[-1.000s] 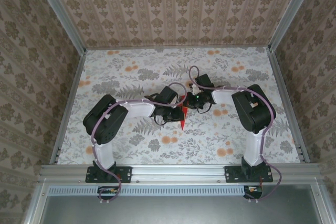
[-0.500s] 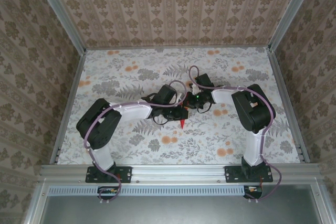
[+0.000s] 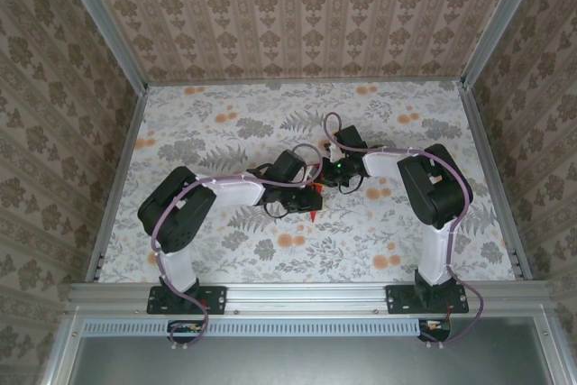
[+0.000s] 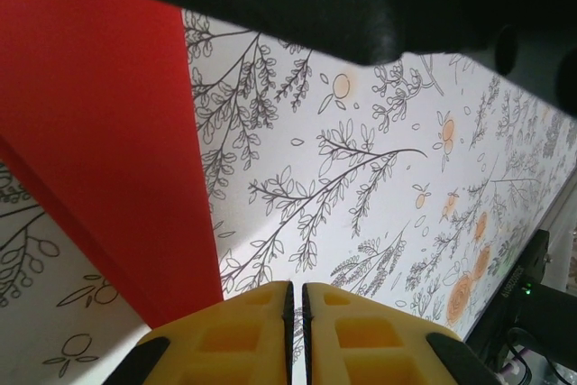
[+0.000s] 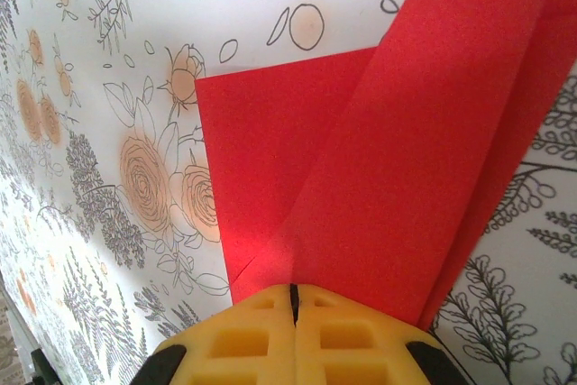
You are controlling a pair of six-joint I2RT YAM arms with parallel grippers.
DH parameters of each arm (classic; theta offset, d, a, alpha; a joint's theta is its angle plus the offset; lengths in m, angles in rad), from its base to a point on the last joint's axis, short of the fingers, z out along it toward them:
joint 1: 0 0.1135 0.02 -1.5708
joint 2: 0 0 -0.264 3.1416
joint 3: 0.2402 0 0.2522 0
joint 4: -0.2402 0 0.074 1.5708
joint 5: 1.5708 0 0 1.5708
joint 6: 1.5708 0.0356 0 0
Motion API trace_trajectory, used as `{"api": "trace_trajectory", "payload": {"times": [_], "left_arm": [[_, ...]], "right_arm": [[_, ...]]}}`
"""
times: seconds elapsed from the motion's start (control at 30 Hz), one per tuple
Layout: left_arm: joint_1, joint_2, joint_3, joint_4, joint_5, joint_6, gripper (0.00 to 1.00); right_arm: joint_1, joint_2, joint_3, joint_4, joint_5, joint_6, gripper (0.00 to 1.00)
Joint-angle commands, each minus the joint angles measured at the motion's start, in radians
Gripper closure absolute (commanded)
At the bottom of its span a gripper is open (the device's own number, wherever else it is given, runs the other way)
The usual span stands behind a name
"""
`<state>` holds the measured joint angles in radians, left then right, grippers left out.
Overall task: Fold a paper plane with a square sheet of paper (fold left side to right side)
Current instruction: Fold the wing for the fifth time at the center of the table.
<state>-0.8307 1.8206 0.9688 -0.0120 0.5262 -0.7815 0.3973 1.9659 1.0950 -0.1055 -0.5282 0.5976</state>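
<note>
The square sheet of paper (image 5: 397, 160) is bright red and folded into overlapping layers with slanting creases. It lies on the floral tablecloth in the right wrist view. My right gripper (image 5: 293, 293) is shut at the paper's near end, where the creases run into the seam between its yellow fingers. In the top view only a small red tip of the paper (image 3: 312, 216) pokes out below my left gripper (image 3: 306, 197). In the left wrist view the paper (image 4: 99, 151) rises on the left. There my left gripper (image 4: 296, 293) is slightly open beside it, with nothing between its yellow fingers.
The floral tablecloth (image 3: 225, 123) covers the whole table. Patterned walls with metal frame rails (image 3: 117, 178) close it in on three sides. Both forearms meet at the table's middle, with the right gripper (image 3: 330, 174) just above and to the right of the left one.
The left gripper has shifted slightly right over the paper, so less red shows beneath it. The left elbow has swung. The right arm has held still.
</note>
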Motion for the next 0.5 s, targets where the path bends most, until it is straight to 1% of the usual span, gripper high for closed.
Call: {"api": "trace_trajectory", "payload": {"times": [0.0,0.47], "left_arm": [[0.0,0.022,-0.027,-0.006,-0.015,-0.014,0.86],[0.001,0.027,-0.062,0.012,-0.012,-0.029,0.87]], "right_arm": [[-0.003,0.067,-0.011,-0.107,0.108,-0.027,0.95],[-0.002,0.082,0.01,-0.138,0.118,-0.037,0.95]]}}
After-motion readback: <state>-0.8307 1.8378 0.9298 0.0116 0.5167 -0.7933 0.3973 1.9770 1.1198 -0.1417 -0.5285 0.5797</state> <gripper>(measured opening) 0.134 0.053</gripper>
